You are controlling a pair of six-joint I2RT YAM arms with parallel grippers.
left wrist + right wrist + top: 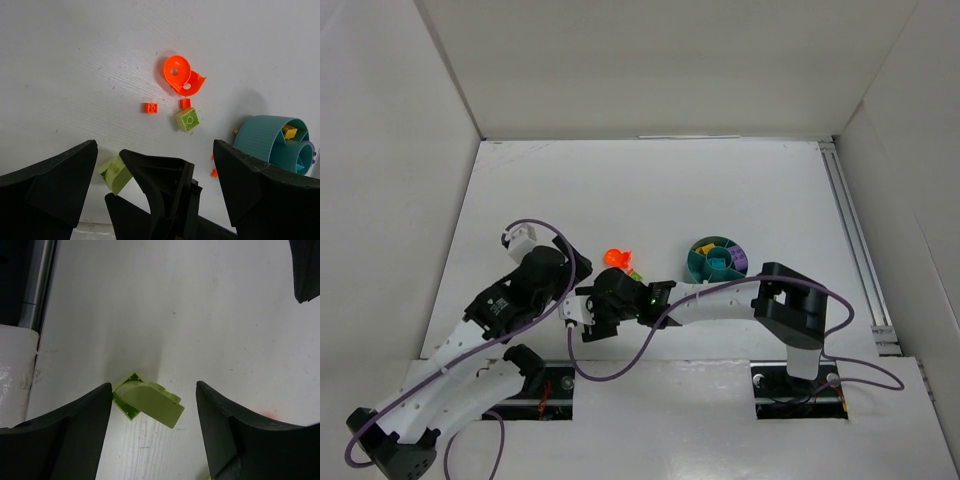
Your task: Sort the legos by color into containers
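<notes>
Between the spread fingers (pixel 75 430) of the right tool (pixel 153 390) lies one of two lime bricks (pixel 116 173) (pixel 187 120); the left tool (pixel 155 145) gapes too.

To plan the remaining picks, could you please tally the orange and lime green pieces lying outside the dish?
Orange: 5 (curved piece, small brick, small stub, two tiny bits)
Lime green: 2 (square brick, wedge)
Total: 7

Top view overhead, far; wrist views close, share lime brick (pixel 150 402).
</notes>
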